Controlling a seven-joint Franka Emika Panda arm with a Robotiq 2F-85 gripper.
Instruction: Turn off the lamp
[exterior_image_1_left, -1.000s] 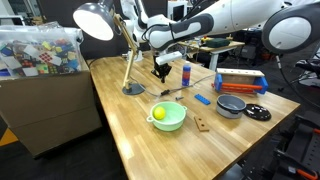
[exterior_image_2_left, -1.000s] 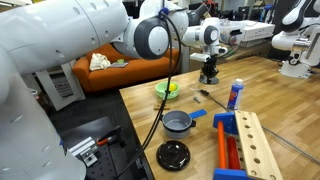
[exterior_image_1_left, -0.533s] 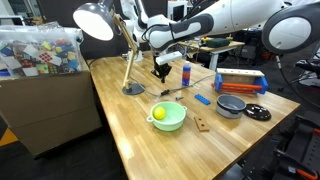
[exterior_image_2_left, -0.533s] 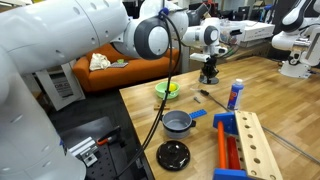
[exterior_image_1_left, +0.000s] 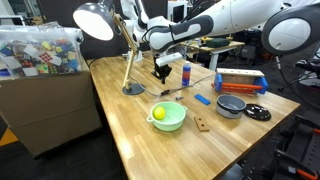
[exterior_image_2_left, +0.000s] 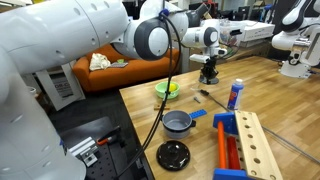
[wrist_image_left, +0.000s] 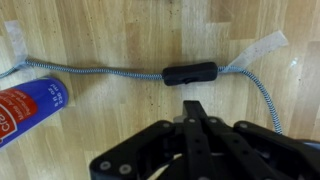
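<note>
The lamp (exterior_image_1_left: 98, 21) stands at the table's far side, with a silver-grey dome shade, a slanted wooden arm (exterior_image_1_left: 130, 58) and a round dark base (exterior_image_1_left: 133, 90). Its braided cord (wrist_image_left: 100, 71) lies taped on the wood and carries a black inline switch (wrist_image_left: 190, 73). My gripper (wrist_image_left: 197, 108) is shut and empty, its fingertips pointing at the table just below the switch, a little apart from it. In both exterior views the gripper (exterior_image_1_left: 161, 71) (exterior_image_2_left: 209, 72) hovers low over the table next to the lamp base.
A blue and red bottle (exterior_image_1_left: 186, 74) (wrist_image_left: 30, 108) stands beside the cord. A green bowl with a yellow ball (exterior_image_1_left: 167, 116), a small wood block (exterior_image_1_left: 203, 125), a grey pot (exterior_image_1_left: 231, 105), a black lid (exterior_image_1_left: 257, 113) and a wooden rack (exterior_image_1_left: 238, 82) sit on the table.
</note>
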